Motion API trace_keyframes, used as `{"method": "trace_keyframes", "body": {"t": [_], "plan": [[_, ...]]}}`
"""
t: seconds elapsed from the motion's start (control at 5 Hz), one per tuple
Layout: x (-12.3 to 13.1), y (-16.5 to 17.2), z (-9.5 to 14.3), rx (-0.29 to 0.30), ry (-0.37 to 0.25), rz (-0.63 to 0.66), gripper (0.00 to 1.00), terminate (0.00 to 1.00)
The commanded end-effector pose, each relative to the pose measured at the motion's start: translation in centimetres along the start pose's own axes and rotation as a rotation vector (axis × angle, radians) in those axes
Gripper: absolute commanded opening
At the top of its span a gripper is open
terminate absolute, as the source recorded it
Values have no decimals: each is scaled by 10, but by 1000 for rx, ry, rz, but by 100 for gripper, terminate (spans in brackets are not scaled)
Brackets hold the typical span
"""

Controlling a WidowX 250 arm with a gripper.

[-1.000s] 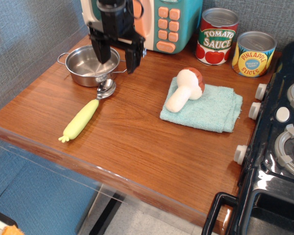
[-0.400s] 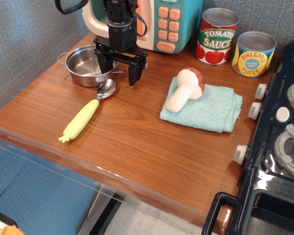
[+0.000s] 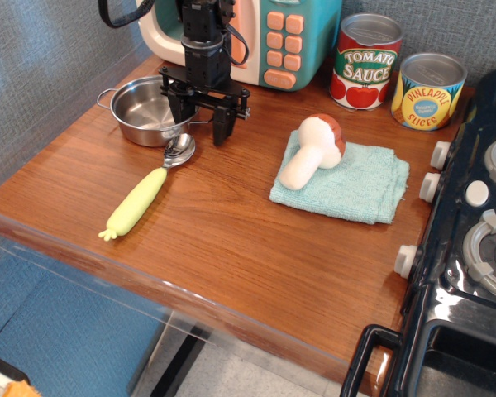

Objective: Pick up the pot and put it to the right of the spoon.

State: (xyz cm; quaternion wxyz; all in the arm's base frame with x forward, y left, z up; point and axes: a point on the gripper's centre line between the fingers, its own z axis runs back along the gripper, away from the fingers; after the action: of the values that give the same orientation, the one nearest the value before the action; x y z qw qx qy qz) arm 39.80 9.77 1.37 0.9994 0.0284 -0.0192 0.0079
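The gripper (image 3: 200, 126) hangs with its jaws spread wide astride the right rim of the pot (image 3: 146, 111), which sits just behind the spoon (image 3: 147, 191). A clean lift likely needs one finger inside the rim before closing.

Single high front view, angled down over the wooden table (image 3: 231, 240).

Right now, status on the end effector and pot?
End effector open, straddling pot right rim. Pot on table, ungrasped. Spoon just in front.
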Motion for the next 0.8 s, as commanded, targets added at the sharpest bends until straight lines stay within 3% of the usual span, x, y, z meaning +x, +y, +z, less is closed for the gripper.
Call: {"method": "trace_keyframes", "body": {"t": [0.0, 0.4, 0.6], "plan": [[9, 13, 29, 17, -80, 9, 0, 0], [17, 20, 93, 31, -240, 14, 0, 0], [4, 6, 120, 16, -311, -27, 0, 0]]}}
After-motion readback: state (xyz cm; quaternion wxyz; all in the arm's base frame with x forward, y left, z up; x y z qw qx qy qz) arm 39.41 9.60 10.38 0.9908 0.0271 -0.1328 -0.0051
